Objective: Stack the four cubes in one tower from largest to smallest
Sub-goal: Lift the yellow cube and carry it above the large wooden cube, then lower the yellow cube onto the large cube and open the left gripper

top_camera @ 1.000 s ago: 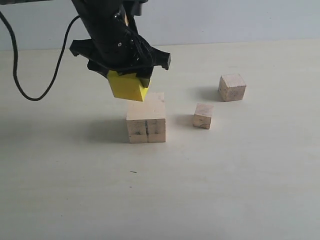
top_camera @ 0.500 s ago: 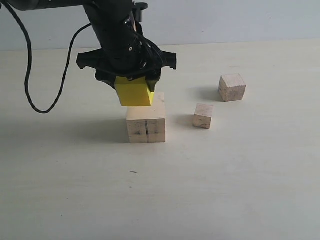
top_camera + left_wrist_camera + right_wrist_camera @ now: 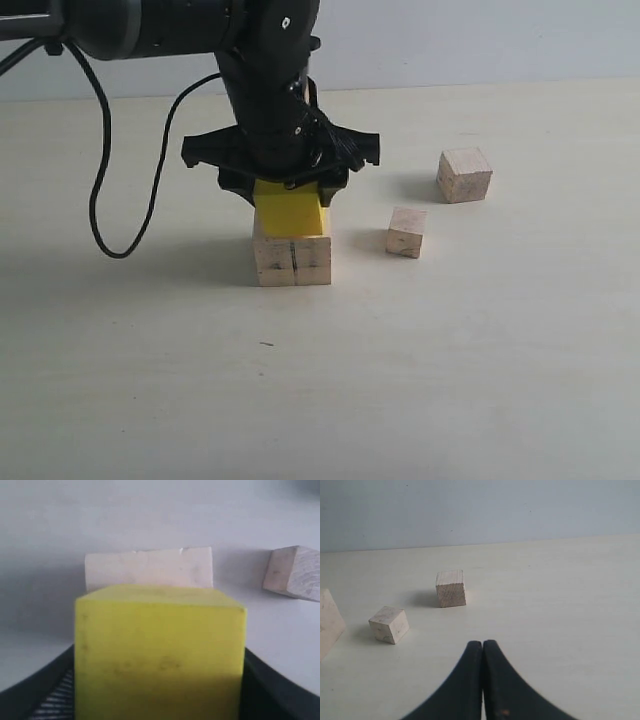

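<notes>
left gripper (image 3: 288,192) is clamping the bright yellow cube (image 3: 290,216), one black jaw pressing on each side, the cube's lower part sticking out below the tips. the yellow cube is sitting directly over the large pale-wood cube with the dark crack line (image 3: 292,260). their edges are meeting in the exterior view, but whether they are touching or a hair apart is not showing. the small pale-wood cube (image 3: 406,232) is lying on the pale table (image 3: 450,350) at 3 o'clock of the large cube, apart from it. the medium pale-wood cube (image 3: 464,175) is lying at about 2 o'clock, farther back, well apart from both.

the left wrist view is getting the yellow cube (image 3: 160,655) filling the lower middle of the frame, with the top of the large cube (image 3: 148,567) peeking out beyond it. the jaws there are only showing as dark blurs at the corners. another pale wood cube (image 3: 295,572) is getting cut off by the frame edge, and which one it is i cannot tell. the crack line is showing only in the exterior view.

the right gripper (image 3: 482,650) is showing only in its own wrist view, jaws pressed together, gripping nothing, over bare table. that view is also catching the medium cube (image 3: 451,588), the small cube (image 3: 389,624) and a cut-off corner of the large cube (image 3: 329,622).
</notes>
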You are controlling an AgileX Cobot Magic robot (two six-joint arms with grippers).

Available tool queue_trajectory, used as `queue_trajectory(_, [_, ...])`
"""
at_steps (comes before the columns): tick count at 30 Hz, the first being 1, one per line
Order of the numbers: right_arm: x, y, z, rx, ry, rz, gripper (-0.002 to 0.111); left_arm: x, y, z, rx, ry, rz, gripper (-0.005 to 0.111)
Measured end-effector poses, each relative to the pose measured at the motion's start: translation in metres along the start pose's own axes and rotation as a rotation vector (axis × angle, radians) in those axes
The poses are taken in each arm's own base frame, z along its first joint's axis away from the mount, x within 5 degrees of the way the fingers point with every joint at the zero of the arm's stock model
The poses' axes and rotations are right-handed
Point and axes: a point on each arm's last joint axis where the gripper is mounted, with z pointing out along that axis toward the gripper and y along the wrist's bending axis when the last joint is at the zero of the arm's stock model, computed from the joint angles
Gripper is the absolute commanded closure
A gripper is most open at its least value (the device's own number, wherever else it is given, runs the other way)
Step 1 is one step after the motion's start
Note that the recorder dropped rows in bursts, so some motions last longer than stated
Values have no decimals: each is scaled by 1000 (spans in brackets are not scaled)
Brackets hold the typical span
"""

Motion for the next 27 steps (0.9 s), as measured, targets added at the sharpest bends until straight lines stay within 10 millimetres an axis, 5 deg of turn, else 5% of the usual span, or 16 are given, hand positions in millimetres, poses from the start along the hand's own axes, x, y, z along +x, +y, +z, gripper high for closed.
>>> queue_trajectory(27, [0,0,0,0,0,0,108,-12,-5,-1,-24,-39,-40,106])
